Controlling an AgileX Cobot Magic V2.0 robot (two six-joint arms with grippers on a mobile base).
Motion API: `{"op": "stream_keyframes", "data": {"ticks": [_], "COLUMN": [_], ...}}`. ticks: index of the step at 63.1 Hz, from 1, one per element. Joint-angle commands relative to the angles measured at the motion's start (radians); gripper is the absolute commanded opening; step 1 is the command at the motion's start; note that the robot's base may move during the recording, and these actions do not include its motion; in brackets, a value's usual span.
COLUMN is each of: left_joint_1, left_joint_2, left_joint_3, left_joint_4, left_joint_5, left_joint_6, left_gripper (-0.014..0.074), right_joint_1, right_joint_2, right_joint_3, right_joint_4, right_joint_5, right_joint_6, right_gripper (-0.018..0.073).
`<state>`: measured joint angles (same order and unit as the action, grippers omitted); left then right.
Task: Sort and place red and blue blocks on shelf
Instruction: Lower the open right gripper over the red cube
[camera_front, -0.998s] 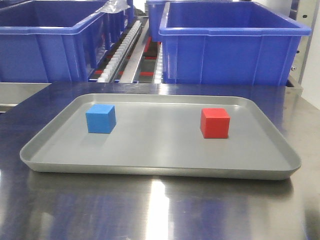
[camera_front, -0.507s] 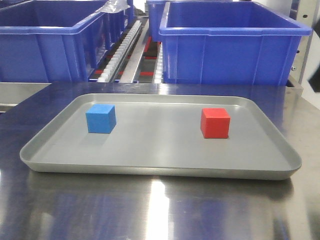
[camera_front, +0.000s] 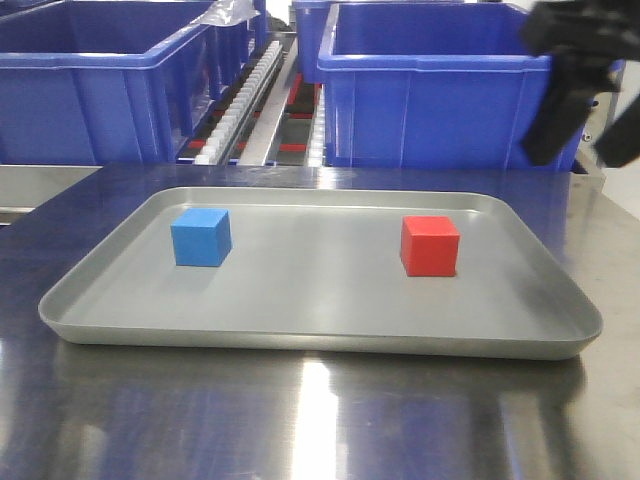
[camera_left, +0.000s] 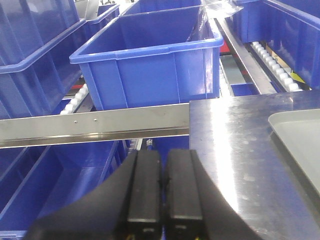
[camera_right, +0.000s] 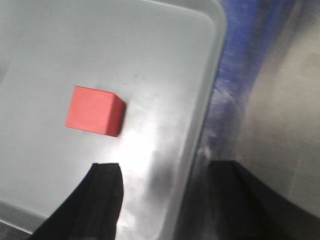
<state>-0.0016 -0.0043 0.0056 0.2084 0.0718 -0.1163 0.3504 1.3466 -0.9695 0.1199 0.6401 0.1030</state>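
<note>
Pickup of the red block (camera_front: 430, 246) looks to be the step in hand. It sits on the tray's (camera_front: 320, 340) right half, with the blue block (camera_front: 201, 237) on the left half. Right gripper (camera_right: 165, 170) hovers spread wide, off-centre; next it must centre over red and descend. Left gripper (camera_left: 164, 195) is pinched together, empty, facing the shelf (camera_left: 95, 125).

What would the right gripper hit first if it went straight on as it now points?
Probably the right rim of the grey tray, which lies between the open fingers of the right gripper; the red block sits left of that line. Height above the tray is unclear.
</note>
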Motion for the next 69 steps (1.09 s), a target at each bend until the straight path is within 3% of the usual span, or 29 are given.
{"op": "stream_keyframes", "data": {"ticks": [1,21,42,56,69], "left_joint_1": [-0.001,-0.001,-0.001,-0.001,-0.001], "left_joint_2": [-0.020,-0.020,-0.020,-0.020,-0.020], "left_joint_3": [0.033,0.033,0.033,0.033,0.033], "left_joint_4": [-0.009,-0.009,-0.009,-0.009,-0.009], "left_joint_5": [-0.092,-0.092,-0.092,-0.092,-0.092], "left_joint_6": [0.001,0.001,0.001,0.001,0.001], "left_gripper": [0.0124,0.0124,0.0124,0.0124,0.0124], "right_joint_1": [0.027,0.103,0.124,0.132,0.132], "right_joint_2": [0.012,0.119,0.184,0.196,0.214], "right_joint_3": [-0.066,-0.170,-0.194,-0.194,-0.194], "right_joint_4": [0.007,0.007,0.003,-0.002,-0.002], "right_joint_5": [-0.043,-0.040,-0.033,-0.039,-0.049], "right_joint_6": [-0.002,-0.002,-0.002,-0.002,-0.002], "right_gripper": [0.0489,0.0489,0.0494,0.0584,0.0594]}}
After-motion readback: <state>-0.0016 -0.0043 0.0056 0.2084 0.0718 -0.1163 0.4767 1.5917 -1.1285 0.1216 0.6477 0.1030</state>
